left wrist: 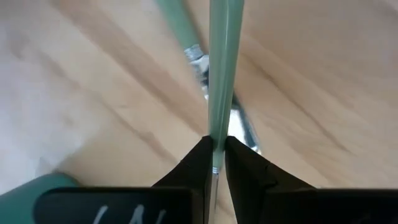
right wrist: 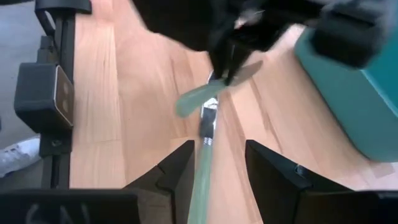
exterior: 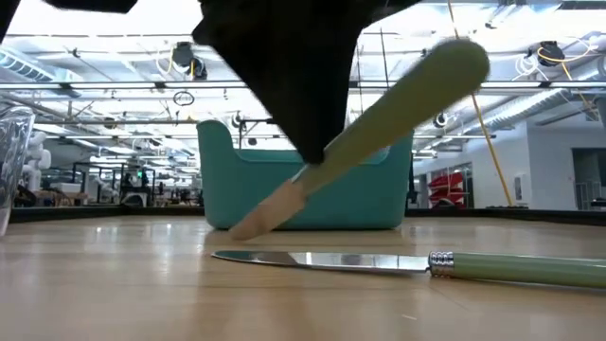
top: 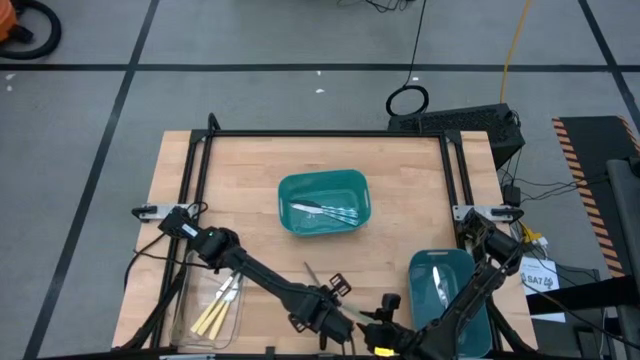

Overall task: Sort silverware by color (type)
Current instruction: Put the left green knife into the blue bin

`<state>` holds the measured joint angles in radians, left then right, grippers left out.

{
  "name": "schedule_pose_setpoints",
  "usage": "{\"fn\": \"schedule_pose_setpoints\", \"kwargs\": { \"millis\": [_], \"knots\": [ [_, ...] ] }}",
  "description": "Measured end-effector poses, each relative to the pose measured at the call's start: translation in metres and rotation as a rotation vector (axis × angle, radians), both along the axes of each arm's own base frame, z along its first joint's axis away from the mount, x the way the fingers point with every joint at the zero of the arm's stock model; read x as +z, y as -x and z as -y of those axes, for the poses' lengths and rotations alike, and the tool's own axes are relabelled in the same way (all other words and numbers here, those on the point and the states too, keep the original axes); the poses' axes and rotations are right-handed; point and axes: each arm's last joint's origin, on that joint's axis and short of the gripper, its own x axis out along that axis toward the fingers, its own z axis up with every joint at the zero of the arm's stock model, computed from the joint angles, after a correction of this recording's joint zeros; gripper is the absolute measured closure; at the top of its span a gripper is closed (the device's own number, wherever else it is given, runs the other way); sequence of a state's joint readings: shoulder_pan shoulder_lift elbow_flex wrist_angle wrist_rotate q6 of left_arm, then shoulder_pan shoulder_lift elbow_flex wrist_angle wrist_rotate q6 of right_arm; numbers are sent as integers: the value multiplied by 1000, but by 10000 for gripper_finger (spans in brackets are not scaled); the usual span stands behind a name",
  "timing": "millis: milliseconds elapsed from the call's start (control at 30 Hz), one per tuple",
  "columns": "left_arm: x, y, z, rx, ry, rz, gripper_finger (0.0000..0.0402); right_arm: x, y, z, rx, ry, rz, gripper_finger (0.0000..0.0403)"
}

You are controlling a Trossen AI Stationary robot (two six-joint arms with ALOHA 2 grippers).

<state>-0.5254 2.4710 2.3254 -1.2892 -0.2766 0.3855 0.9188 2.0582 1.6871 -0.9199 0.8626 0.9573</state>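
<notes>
wooden table (top: 250,180) lay bare mid-front; left gripper (left wrist: 216,149) pinched a green-handled knife (exterior: 379,123) tilted, right gripper (right wrist: 214,165) stood open over another knife (exterior: 398,263). lifting level would help.

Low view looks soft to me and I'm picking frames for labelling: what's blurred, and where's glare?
Low view: the held green-handled knife and dark left tool are blurred, while the lying knife is sharp; ceiling lights glare. Left wrist view: the background knife is out of focus.
</notes>
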Motion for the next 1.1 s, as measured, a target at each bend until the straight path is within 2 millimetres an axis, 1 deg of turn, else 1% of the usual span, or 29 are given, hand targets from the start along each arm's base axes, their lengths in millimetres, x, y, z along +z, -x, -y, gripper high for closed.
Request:
{"fn": "schedule_pose_setpoints", "kwargs": {
  "millis": [133, 300, 400, 600, 700, 833, 867, 967, 1100],
  "knots": [
    [8, -4, -4, 33, 6, 35, 356, -7, -4, -4, -3, -18, 19, 268],
    [8, -7, -9, 51, 9, 38, 356, -27, -14, -5, -11, 45, 32, 268],
    [8, -10, -15, 78, 13, 40, 356, -36, -24, 1, -40, 79, 45, 268],
    [8, -14, -25, 124, 15, 38, 355, -46, -46, 18, -106, 83, 43, 271],
    [8, -16, -29, 150, 19, 38, 355, -46, -49, 22, -119, 92, 48, 293],
    [8, -15, -30, 172, 18, 37, 355, -46, -48, 23, -117, 137, 46, 363],
    [9, -15, -30, 173, 13, 36, 355, -46, -46, 24, -117, 157, 39, 374],
    [9, -15, -31, 181, 15, 38, 355, -47, -43, 25, -130, 158, 32, 375],
    [9, -17, -34, 252, 23, 59, 355, -46, -37, 25, -148, 152, 17, 375]
  ]
}}
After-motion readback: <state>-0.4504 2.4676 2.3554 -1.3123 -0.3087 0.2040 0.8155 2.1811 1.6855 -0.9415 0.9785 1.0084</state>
